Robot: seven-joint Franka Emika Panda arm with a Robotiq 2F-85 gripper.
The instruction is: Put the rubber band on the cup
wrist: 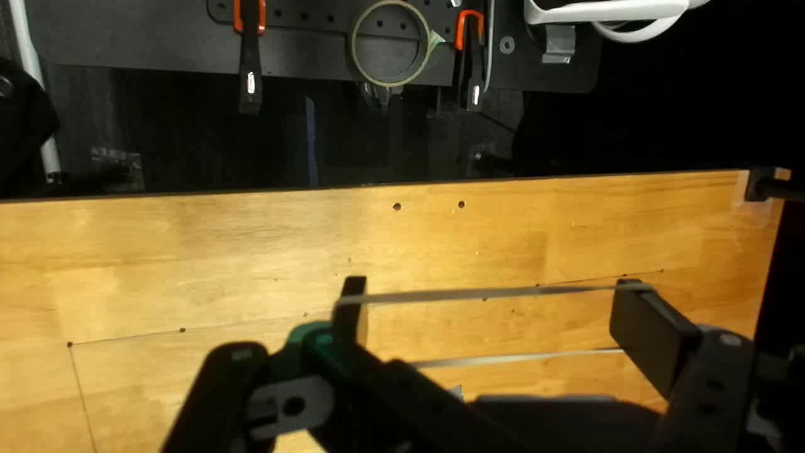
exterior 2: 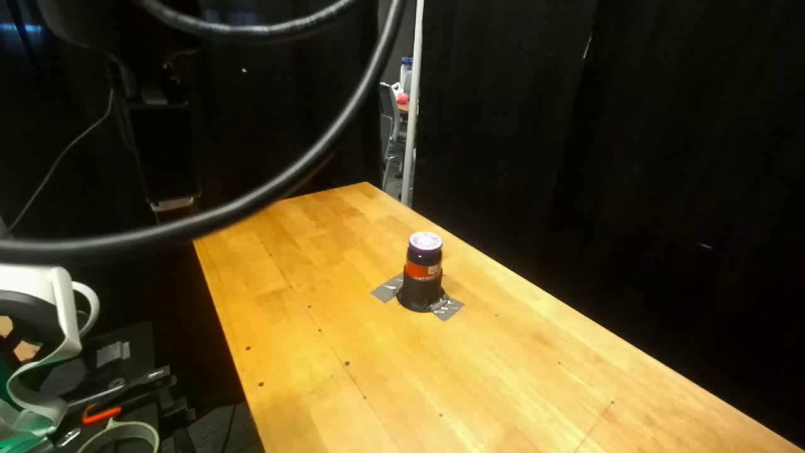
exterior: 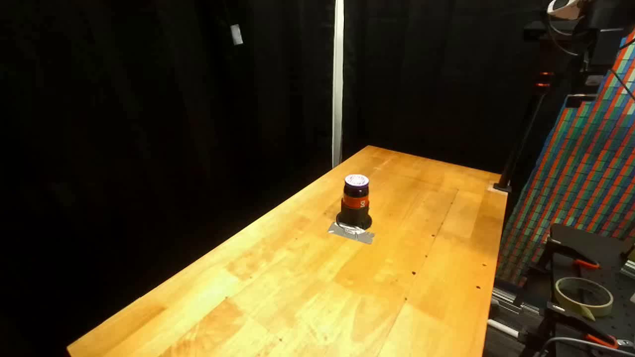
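The cup (exterior: 356, 202) is a dark upright cylinder with an orange-red stripe and a pale purple-edged top. It also shows in an exterior view (exterior 2: 424, 270). Its flared black bottom is at the tabletop, with grey tape beside it. In the wrist view my gripper (wrist: 494, 302) is open, its fingers wide apart above the table. The pale rubber band (wrist: 443, 295) is stretched around the outside of both fingers, two strands spanning the gap. The cup cannot be made out in the wrist view; the gripper's body covers that area. The gripper is in view in both exterior views.
The cup stands on a long wooden table (exterior: 297, 277). A thick black cable (exterior 2: 302, 167) hangs across an exterior view. Beside the table is a black shelf with a tape roll (wrist: 355, 47) and orange-tipped clamps (wrist: 250, 63). A dark post (exterior: 521, 134) stands at a table corner.
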